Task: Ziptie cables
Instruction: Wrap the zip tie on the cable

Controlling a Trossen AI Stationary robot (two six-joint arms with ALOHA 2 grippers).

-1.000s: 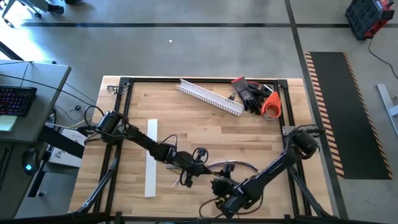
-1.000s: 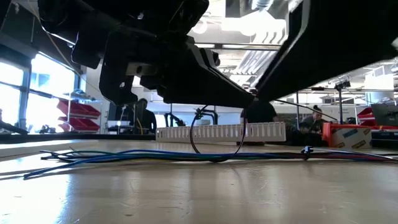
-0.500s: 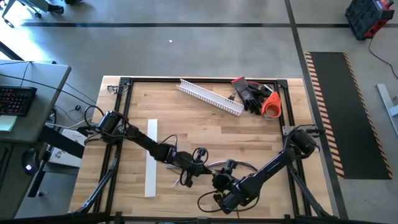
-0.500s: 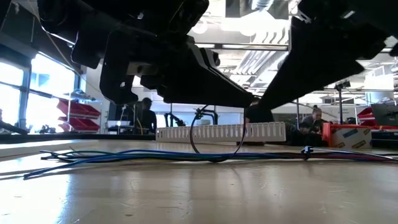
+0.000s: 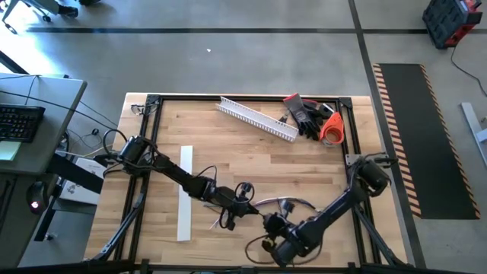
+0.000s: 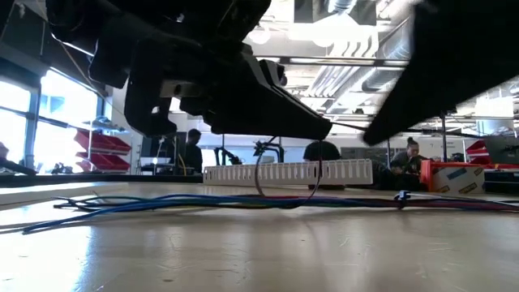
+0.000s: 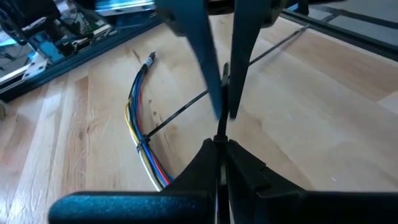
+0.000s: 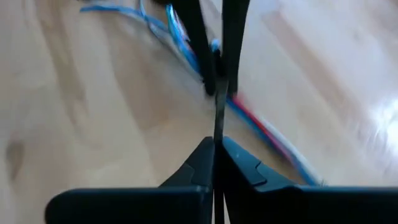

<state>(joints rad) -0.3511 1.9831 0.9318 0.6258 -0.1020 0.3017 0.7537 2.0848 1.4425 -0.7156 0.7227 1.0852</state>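
My left claw [image 5: 237, 207] sits low over the middle of the worktop [image 5: 319, 164], its fingers pinched together on the black zip tie [image 6: 285, 180], whose loop stands up around the cables [image 6: 211, 201]. My right claw [image 5: 272, 222] is just beside it toward the near edge, fingers pressed fully together; in its wrist view a thin dark strand runs between the tips, but I cannot tell whether it is truly gripped. The cables lie flat on the wood in a long bundle between the two claws, blue, red and yellow strands showing. Under my left arm lies a flat white strip [image 5: 185, 192]. At the far edge rest a white slotted channel [image 5: 257, 118], dark gloves [image 5: 304, 114] and an orange tape roll [image 5: 332, 129], well apart from the bundle. People [image 6: 191, 152] stand in the room beyond.
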